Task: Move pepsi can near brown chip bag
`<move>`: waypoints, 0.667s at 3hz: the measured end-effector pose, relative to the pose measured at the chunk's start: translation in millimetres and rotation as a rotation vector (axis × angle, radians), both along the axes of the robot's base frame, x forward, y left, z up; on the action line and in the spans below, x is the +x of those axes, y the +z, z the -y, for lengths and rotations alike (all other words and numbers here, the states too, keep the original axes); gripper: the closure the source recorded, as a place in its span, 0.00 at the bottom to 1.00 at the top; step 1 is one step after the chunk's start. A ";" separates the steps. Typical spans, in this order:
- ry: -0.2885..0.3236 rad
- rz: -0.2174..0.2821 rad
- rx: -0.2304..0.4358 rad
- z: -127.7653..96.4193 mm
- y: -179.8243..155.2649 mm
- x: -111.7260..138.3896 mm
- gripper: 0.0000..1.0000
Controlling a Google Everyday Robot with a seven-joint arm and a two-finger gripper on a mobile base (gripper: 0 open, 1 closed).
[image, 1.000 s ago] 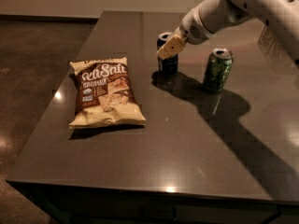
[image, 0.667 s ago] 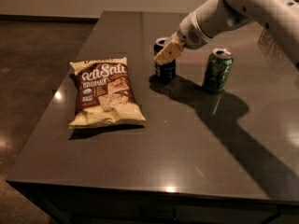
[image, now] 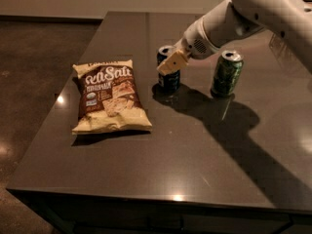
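The pepsi can [image: 169,80] stands upright inside the gripper [image: 168,66], its silver top showing just above and behind the hand and its blue body showing below it. Its base is at the table [image: 195,160] surface; whether it rests there or is raised a hair cannot be told. The gripper is opening at the can's upper half: one tan pad [image: 172,62] lies flat across the can's near face, and the other is hidden behind the can.

On progress, the gripper is opening and does not hold the can. The brown chip bag [image: 109,97] lies flat to the hand's left and a little nearer the camera, with a strip of bare table between its right edge and the can. The can is already fairly near the bag, though apart from it. What seems left is a short slide or carry leftward, to leave the can upright beside the bag.

A green can [image: 226,73] stands upright on the hand's other side, well apart from it and not touched.

The arm [image: 234,21] comes in from the upper right, high over the table, and slopes down and leftward to the wrist, passing above and behind the green can. The hand is tilted, reaching the can from the side and slightly above.
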State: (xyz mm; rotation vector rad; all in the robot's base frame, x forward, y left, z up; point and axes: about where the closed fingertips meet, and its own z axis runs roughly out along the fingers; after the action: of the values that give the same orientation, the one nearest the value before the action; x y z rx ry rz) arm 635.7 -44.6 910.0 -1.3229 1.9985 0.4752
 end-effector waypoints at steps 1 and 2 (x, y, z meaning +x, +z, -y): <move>0.010 0.004 0.018 -3.9 -3.1 -10.7 0.12; 0.009 0.017 0.034 -4.6 -4.1 -18.9 0.00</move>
State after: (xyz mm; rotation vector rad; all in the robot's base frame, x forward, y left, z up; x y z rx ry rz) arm 616.8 -40.0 905.9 -1.3113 1.9630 0.4980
